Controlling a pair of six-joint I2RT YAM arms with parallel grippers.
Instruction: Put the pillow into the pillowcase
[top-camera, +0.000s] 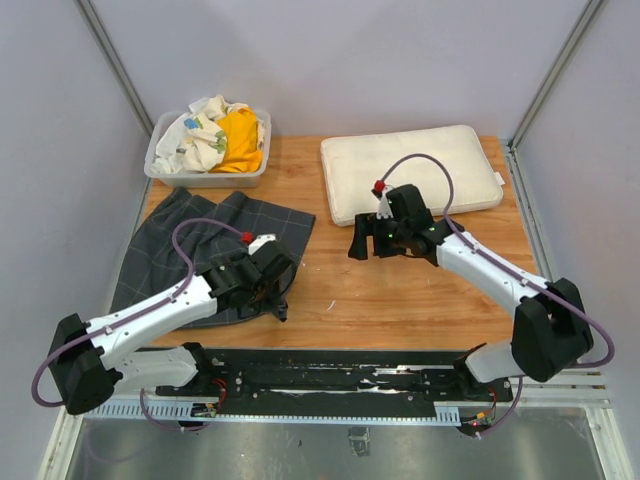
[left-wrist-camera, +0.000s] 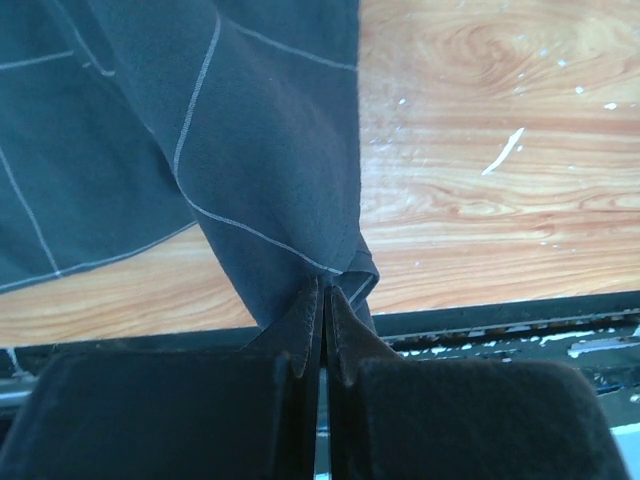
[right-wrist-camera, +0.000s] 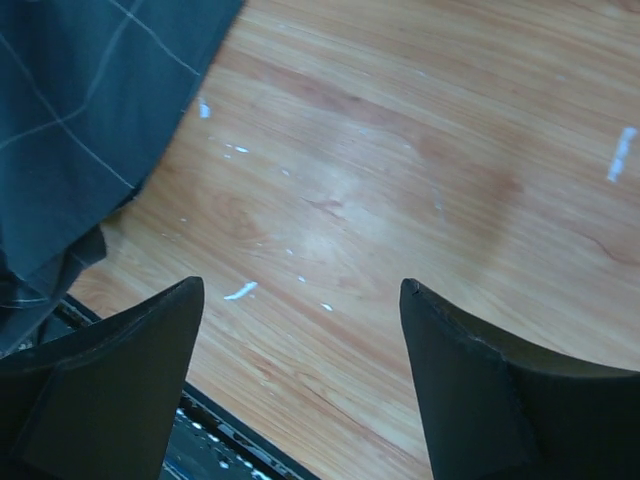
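The dark grey pillowcase (top-camera: 205, 240) with a thin light grid lies spread on the left of the table. My left gripper (top-camera: 272, 290) is shut on its near right corner; the wrist view shows a fold of the pillowcase (left-wrist-camera: 260, 180) pinched between the closed fingertips (left-wrist-camera: 322, 295). The cream-white pillow (top-camera: 410, 170) lies flat at the back right. In front of the pillow's near left corner, my right gripper (top-camera: 362, 243) hovers open over bare wood, nothing between its fingers (right-wrist-camera: 300, 290). An edge of the pillowcase (right-wrist-camera: 80, 120) shows at the left of the right wrist view.
A grey plastic bin (top-camera: 160, 168) at the back left holds a yellow cloth (top-camera: 240, 140) and a white patterned cloth (top-camera: 195, 135). A black rail (top-camera: 340, 375) runs along the table's near edge. White walls enclose the table on three sides.
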